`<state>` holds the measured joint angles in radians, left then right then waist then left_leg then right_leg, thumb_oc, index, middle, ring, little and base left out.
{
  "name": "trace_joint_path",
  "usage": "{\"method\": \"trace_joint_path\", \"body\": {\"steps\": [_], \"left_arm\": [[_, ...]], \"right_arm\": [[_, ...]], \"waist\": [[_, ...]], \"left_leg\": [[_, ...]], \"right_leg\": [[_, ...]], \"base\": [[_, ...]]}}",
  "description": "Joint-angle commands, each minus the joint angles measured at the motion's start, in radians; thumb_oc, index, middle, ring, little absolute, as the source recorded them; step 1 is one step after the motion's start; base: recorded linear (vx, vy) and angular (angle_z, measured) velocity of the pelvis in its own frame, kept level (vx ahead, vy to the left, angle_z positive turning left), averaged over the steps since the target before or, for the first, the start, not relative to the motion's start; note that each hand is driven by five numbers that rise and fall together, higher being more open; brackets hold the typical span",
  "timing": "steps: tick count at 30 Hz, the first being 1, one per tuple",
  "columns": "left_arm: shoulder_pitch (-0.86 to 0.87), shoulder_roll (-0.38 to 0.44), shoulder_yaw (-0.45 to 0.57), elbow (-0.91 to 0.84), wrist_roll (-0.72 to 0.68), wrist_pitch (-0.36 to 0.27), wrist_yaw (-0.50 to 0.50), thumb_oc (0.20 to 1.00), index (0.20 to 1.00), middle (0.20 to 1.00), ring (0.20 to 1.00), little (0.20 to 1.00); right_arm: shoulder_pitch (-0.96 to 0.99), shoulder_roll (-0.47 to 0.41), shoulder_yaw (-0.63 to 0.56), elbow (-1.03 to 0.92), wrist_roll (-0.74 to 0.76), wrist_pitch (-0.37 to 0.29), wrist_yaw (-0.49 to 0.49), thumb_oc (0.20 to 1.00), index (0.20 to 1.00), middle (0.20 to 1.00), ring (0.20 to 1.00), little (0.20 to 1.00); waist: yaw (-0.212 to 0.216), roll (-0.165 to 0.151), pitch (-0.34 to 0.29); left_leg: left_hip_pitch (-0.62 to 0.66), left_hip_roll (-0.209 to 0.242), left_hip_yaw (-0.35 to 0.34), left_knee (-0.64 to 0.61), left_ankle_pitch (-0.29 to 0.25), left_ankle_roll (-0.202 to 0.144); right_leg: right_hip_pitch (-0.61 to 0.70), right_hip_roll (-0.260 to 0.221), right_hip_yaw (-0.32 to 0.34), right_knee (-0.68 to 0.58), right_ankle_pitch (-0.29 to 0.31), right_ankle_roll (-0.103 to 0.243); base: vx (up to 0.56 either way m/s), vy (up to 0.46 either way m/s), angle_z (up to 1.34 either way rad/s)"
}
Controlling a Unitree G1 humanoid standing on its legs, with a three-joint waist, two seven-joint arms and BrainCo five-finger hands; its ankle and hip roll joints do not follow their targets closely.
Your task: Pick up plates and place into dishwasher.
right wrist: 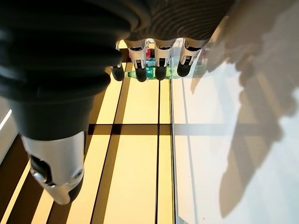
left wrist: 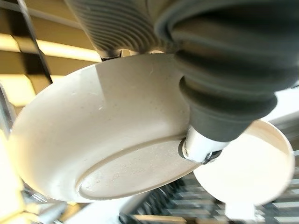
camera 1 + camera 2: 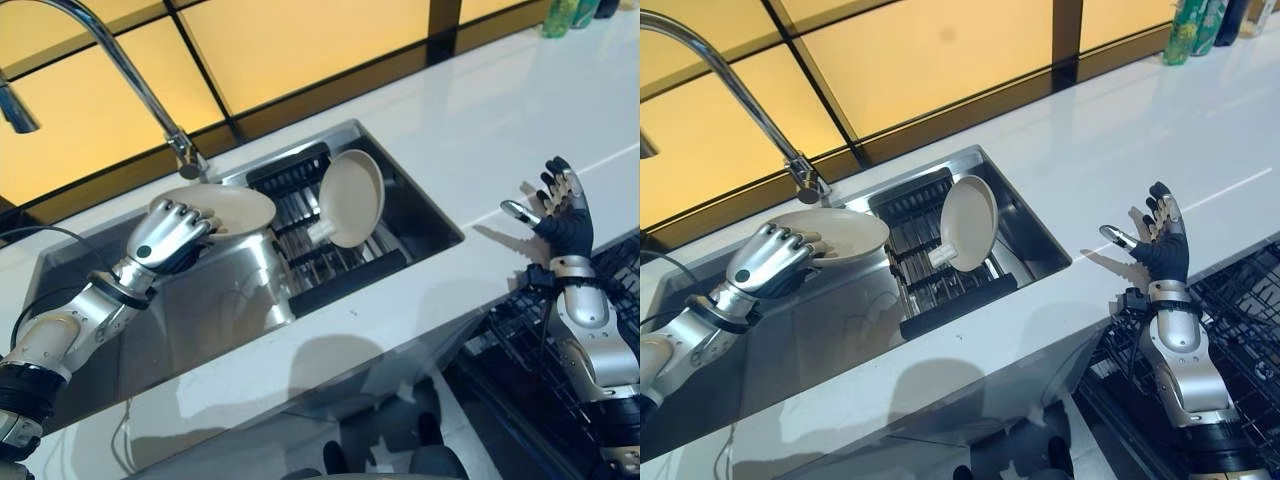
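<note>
A cream plate (image 3: 232,208) hangs level above the steel sink (image 3: 230,310), with my left hand (image 3: 168,236) curled over its near rim and shut on it. Its underside (image 2: 107,149) shows close in the left wrist view, with the thumb pressed against it. A second cream plate (image 3: 350,197) stands on edge in the dark rack (image 3: 320,262) inside the sink. My right hand (image 3: 562,215) is raised over the white counter's (image 3: 480,130) front edge, fingers spread and holding nothing. The open dishwasher's wire rack (image 3: 520,340) lies below it at the lower right.
A curved chrome tap (image 3: 130,80) rises behind the sink, just behind the held plate. Green bottles (image 3: 563,16) stand at the counter's far right corner. Yellow wall panels with dark joints run along the back.
</note>
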<state>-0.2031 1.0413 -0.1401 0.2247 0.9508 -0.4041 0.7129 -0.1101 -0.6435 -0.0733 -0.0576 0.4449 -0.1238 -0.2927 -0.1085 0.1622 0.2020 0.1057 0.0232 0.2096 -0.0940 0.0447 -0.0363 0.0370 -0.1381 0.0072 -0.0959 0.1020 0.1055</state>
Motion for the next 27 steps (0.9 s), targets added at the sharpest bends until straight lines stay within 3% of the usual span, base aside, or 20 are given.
{"method": "trace_joint_path", "body": {"steps": [1, 5, 7, 9, 12, 16, 21, 27], "left_arm": [[-0.031, 0.080, 0.089, -0.023, 0.001, 0.047, 0.074, 0.200, 0.200, 0.200, 0.200, 0.200], [-0.009, 0.098, 0.137, -0.055, -0.136, 0.012, 0.078, 0.200, 0.200, 0.200, 0.200, 0.200], [-0.032, 0.077, 0.154, -0.088, -0.316, -0.077, 0.032, 0.200, 0.200, 0.200, 0.200, 0.200], [-0.057, 0.015, 0.172, -0.136, -0.494, -0.167, -0.089, 0.200, 0.200, 0.200, 0.200, 0.200], [-0.087, -0.099, 0.174, -0.216, -0.649, -0.243, -0.257, 0.200, 0.200, 0.200, 0.200, 0.200], [-0.137, -0.200, 0.150, -0.288, -0.816, -0.273, -0.443, 0.200, 0.200, 0.200, 0.200, 0.200], [-0.200, -0.263, 0.086, -0.340, -1.061, -0.253, -0.707, 0.200, 0.200, 0.200, 0.200, 0.200], [-0.269, -0.308, 0.026, -0.376, -1.238, -0.203, -0.879, 0.200, 0.200, 0.200, 0.200, 0.200]], "right_arm": [[-0.005, 0.019, -0.033, -0.022, 0.025, -0.050, 0.010, 1.000, 1.000, 1.000, 1.000, 1.000], [-0.017, 0.007, -0.032, -0.043, -0.003, -0.077, 0.025, 1.000, 1.000, 1.000, 1.000, 1.000], [-0.050, -0.009, -0.025, -0.073, -0.041, -0.095, 0.040, 1.000, 1.000, 1.000, 1.000, 1.000], [-0.089, -0.007, -0.013, -0.103, -0.072, -0.105, 0.055, 1.000, 1.000, 1.000, 1.000, 1.000], [-0.151, 0.015, 0.020, -0.145, -0.142, -0.098, 0.082, 1.000, 1.000, 1.000, 1.000, 1.000], [-0.211, 0.021, 0.057, -0.184, -0.173, -0.079, 0.144, 1.000, 1.000, 1.000, 1.000, 1.000], [-0.279, 0.008, 0.117, -0.211, -0.137, -0.051, 0.269, 1.000, 1.000, 1.000, 1.000, 1.000], [-0.347, -0.017, 0.215, -0.217, -0.057, -0.035, 0.491, 1.000, 1.000, 1.000, 1.000, 1.000]], "waist": [[0.021, -0.077, -0.088], [0.032, -0.086, -0.105], [0.043, -0.095, -0.116], [0.055, -0.106, -0.125], [0.072, -0.122, -0.144], [0.089, -0.143, -0.170], [0.101, -0.165, -0.197], [0.118, -0.179, -0.224]], "left_leg": [[0.021, -0.006, -0.039, 0.007, -0.105, -0.012], [0.026, 0.004, -0.045, 0.007, -0.107, -0.014], [0.028, 0.009, -0.051, 0.007, -0.108, -0.015], [0.029, 0.014, -0.057, 0.007, -0.110, -0.016], [0.031, 0.021, -0.066, 0.007, -0.114, -0.017], [0.032, 0.028, -0.076, 0.007, -0.117, -0.021], [0.034, 0.035, -0.085, 0.007, -0.115, -0.022], [0.034, 0.037, -0.096, 0.007, -0.114, -0.022]], "right_leg": [[0.019, -0.077, -0.057, 0.009, -0.059, 0.053], [0.029, -0.070, -0.064, 0.009, -0.065, 0.052], [0.034, -0.065, -0.071, 0.009, -0.069, 0.050], [0.041, -0.059, -0.078, 0.009, -0.074, 0.047], [0.049, -0.050, -0.086, 0.009, -0.081, 0.045], [0.057, -0.041, -0.095, 0.009, -0.086, 0.045], [0.065, -0.027, -0.099, 0.009, -0.089, 0.039], [0.072, -0.019, -0.113, 0.009, -0.092, 0.033]], "base": [[-0.03, -0.067, 0.10], [-0.04, -0.070, 0.10], [-0.05, -0.087, 0.05], [-0.04, -0.081, 0.03], [-0.05, -0.084, 0.16], [-0.06, -0.072, 0.06], [-0.06, -0.048, 0.08], [-0.06, -0.038, 0.04]]}}
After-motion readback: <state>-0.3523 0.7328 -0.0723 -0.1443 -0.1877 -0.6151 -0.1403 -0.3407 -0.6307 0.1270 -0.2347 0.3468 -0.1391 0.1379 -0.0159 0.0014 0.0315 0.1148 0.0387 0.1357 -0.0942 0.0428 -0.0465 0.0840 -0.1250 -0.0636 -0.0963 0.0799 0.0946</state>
